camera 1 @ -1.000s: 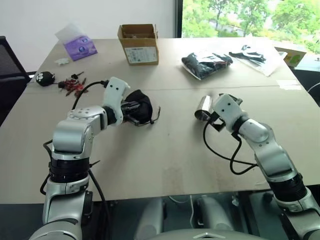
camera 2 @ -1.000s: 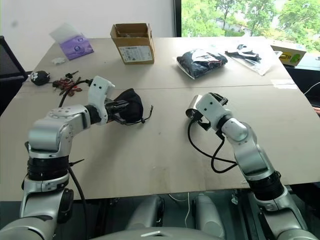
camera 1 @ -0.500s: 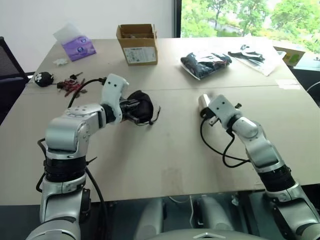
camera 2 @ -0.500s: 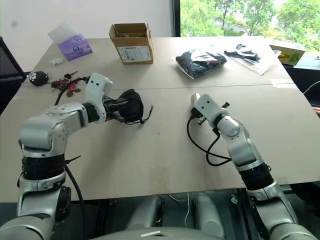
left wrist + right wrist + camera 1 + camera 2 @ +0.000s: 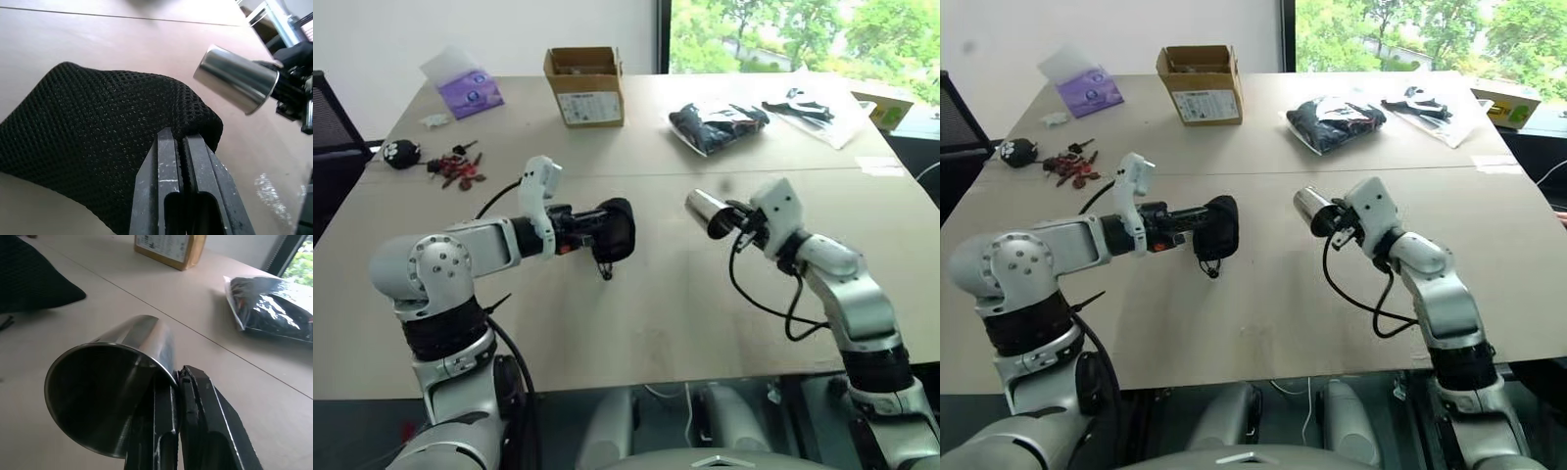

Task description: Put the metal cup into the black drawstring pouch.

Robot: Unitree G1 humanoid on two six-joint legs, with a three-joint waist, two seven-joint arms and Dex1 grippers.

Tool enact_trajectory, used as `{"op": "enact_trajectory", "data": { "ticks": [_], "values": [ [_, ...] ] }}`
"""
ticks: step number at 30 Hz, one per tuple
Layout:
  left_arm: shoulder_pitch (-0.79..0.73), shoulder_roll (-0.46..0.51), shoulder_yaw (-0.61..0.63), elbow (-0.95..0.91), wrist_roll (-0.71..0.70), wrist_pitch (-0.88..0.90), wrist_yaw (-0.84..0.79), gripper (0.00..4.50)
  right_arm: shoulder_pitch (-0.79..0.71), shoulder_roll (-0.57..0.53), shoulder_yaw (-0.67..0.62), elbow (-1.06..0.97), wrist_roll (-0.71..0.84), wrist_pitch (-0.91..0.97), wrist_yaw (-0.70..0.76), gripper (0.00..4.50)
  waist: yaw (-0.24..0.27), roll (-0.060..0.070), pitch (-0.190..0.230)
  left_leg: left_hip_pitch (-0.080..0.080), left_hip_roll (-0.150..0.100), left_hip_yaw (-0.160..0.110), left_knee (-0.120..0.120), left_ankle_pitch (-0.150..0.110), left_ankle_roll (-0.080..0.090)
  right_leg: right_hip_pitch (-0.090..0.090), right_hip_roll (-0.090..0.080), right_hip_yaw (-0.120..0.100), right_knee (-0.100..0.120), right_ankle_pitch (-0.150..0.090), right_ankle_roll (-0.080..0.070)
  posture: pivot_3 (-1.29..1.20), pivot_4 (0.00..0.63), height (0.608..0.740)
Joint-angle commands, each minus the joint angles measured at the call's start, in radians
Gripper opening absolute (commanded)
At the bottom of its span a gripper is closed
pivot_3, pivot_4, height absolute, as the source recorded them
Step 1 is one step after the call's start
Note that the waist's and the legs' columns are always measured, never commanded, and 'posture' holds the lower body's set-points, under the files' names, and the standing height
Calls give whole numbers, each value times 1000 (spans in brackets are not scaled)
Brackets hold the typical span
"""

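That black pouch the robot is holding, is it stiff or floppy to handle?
Probably floppy: the black drawstring pouch sags from the left gripper, which pinches only its edge. Its mesh fabric looks light, and its mouth likely won't stay open unaided for the metal cup.

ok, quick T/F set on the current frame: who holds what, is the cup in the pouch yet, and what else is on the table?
1. The left gripper is pinching the black drawstring pouch. True.
2. The metal cup is already inside the pouch. False: it is apart from the pouch, held by its rim in the right gripper.
3. The cup stands upright on the table. False: it is held on its side, off the table.
4. A cardboard box sits at the table's far side. True.
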Motion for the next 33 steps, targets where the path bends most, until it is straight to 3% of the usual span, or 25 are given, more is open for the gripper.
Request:
{"op": "enact_trajectory", "data": {
  "ticks": [1, 3, 6, 14, 18, 33],
  "values": [
    [-34, 4, 22, 31, -77, 2, 37, 0, 49, -14, -82, -123, 145, 70, 33, 65, -1, 0, 0, 0, 0, 1, 0, 0, 0, 0, 0, 1, 0, 0, 0, 0, 150, 740],
    [-45, 10, 10, 62, -87, 2, 47, 0, 80, 6, -129, -184, 289, 143, 42, 65, 0, 0, 0, 0, 0, 0, 0, 0, 0, 0, 0, 1, 1, 0, 0, 0, 150, 740],
    [-60, 18, 4, 113, -122, 2, 60, 0, 75, 18, -113, -219, 380, 186, 44, 65, -7, 0, 0, 1, 0, 0, 0, 0, 0, 0, 0, 1, 1, 0, 0, 0, 150, 740],
    [-85, 54, -76, 137, -122, 2, 60, 0, 7, 113, 41, -188, 381, 163, 8, 65, -18, 0, 0, 1, -2, -1, 0, 1, -2, 0, 0, 0, 1, 0, 0, 0, 150, 740],
    [-84, 62, -123, 115, -117, -14, 52, 0, -25, 131, 133, -103, 307, 101, 23, 65, -19, 0, 0, 1, -2, 0, 0, 2, -3, 0, 0, 1, 0, 0, 0, 0, 150, 740],
    [13, 106, -226, -10, -106, -60, 39, 0, -165, 203, 289, 323, -23, -117, -58, 65, -24, 0, 0, 1, -2, 1, -1, 2, -4, -1, 0, 2, 1, 0, 0, 0, 150, 740]
  ]
}}
